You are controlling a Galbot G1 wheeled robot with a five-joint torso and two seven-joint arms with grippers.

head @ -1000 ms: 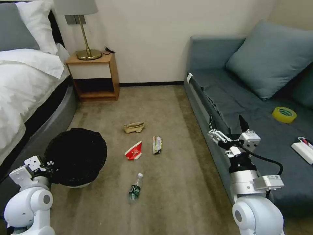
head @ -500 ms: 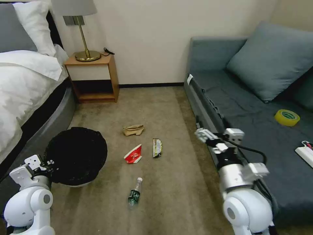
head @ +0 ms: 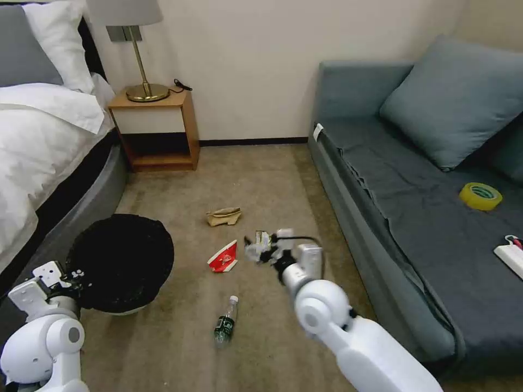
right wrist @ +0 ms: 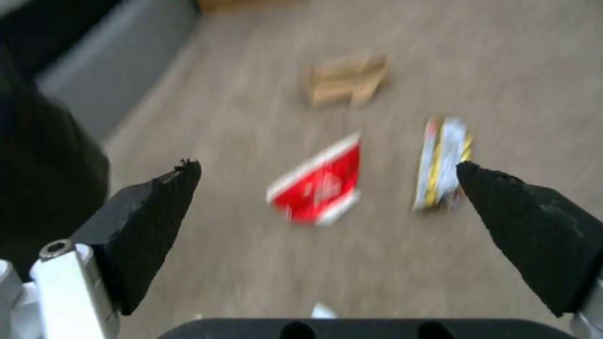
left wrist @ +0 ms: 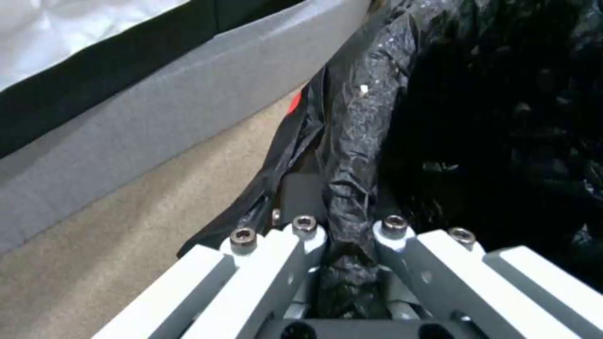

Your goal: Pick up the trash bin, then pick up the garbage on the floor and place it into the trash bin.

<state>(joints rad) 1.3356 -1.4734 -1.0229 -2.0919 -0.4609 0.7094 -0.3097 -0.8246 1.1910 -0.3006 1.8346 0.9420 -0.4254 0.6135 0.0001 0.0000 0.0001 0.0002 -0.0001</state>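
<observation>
Black crinkled plastic lines the trash bin (head: 121, 264), which sits at the robot's left beside the bed (head: 49, 158); the left claw (left wrist: 347, 235) is clamped on the bag-draped rim. The right claw (right wrist: 327, 188) hangs over the carpet with its fingers spread wide, above the red-and-white carton (head: 223, 257) and the snack wrapper (right wrist: 443, 162). Just beyond lies the tan paper bag (head: 224, 216). Nearer the robot, the clear bottle (head: 225, 321) lies on the floor.
</observation>
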